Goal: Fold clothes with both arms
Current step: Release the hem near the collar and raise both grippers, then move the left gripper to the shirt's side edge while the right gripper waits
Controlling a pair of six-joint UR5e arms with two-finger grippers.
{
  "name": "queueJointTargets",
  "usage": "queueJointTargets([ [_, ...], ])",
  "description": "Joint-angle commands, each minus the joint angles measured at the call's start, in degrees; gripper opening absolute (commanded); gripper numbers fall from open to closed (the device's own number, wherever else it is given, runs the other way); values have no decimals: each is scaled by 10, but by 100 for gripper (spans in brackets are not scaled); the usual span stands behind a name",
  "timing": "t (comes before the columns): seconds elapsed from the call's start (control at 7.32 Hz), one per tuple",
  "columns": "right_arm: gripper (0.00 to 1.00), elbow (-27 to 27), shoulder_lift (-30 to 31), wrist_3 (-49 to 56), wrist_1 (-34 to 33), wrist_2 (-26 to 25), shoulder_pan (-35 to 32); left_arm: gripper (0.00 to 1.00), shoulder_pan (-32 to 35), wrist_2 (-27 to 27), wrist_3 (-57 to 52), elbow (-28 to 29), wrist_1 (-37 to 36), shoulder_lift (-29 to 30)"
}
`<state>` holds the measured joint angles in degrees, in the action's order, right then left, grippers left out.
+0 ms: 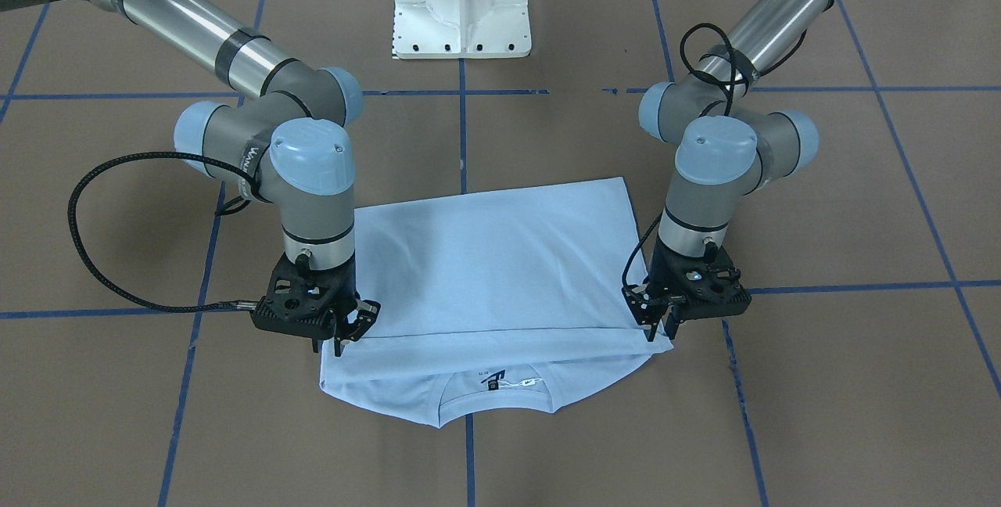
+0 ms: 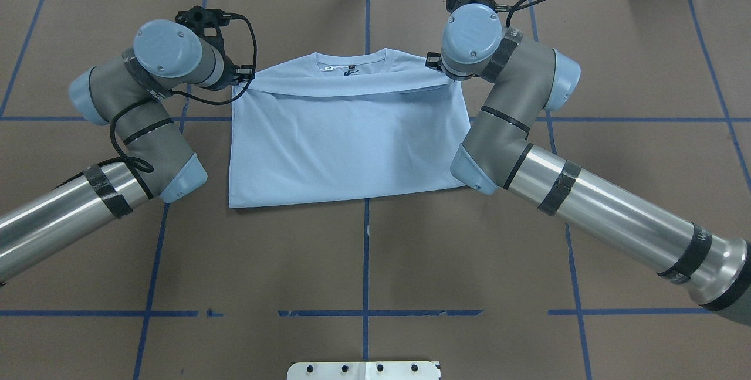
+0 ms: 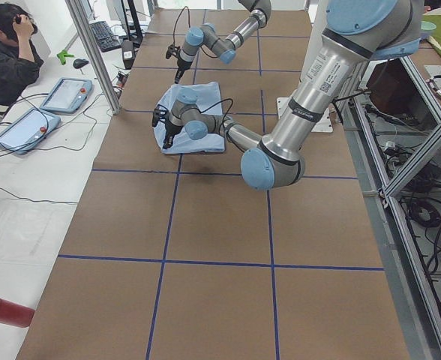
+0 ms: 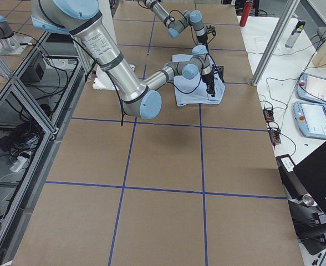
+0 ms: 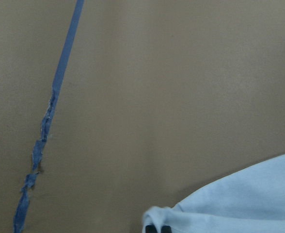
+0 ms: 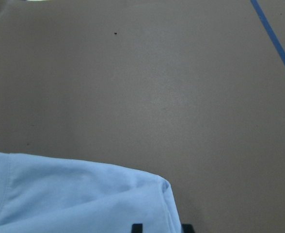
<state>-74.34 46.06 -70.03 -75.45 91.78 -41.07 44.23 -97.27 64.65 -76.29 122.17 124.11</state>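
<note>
The light blue T-shirt (image 1: pixel 500 257) lies flat on the brown table, its lower half folded up toward the collar (image 2: pixel 351 66). The dark neck label (image 1: pixel 493 383) shows below the folded edge. My left gripper (image 1: pixel 661 331) is at the folded layer's corner; in the left wrist view its tips (image 5: pixel 159 228) are close together with cloth pinched over them. My right gripper (image 1: pixel 352 331) stands at the other corner with its fingers slightly open; in the right wrist view its tips (image 6: pixel 162 227) are slightly apart over the cloth's edge. The chest print is hidden.
The white pedestal base (image 1: pixel 463 2) stands behind the shirt. Blue tape lines (image 2: pixel 365 239) cross the table. A seated operator (image 3: pixel 7 45) and tablets (image 3: pixel 67 94) are at a side bench beyond the table's far edge. A red cylinder (image 3: pixel 7 310) lies there too.
</note>
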Motion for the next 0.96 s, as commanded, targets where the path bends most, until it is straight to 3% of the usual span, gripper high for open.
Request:
queueJointTargets([
  [0.0, 100, -39, 8, 81, 1, 51, -18, 100, -7, -6, 0, -87, 9, -44],
  [0.14, 100, -65, 26, 100, 3, 102, -30, 100, -37, -15, 8, -149, 10, -94],
  [0.41, 100, -124, 62, 99, 3, 104, -30, 100, -104, -5, 76, -226, 17, -163],
  [0.55, 100, -124, 65, 97, 3, 104, -29, 100, -140, 34, 100, -246, 18, -184],
  [0.82, 100, -124, 64, 97, 3, 104, -28, 57, -173, 52, 150, -253, 15, -190],
])
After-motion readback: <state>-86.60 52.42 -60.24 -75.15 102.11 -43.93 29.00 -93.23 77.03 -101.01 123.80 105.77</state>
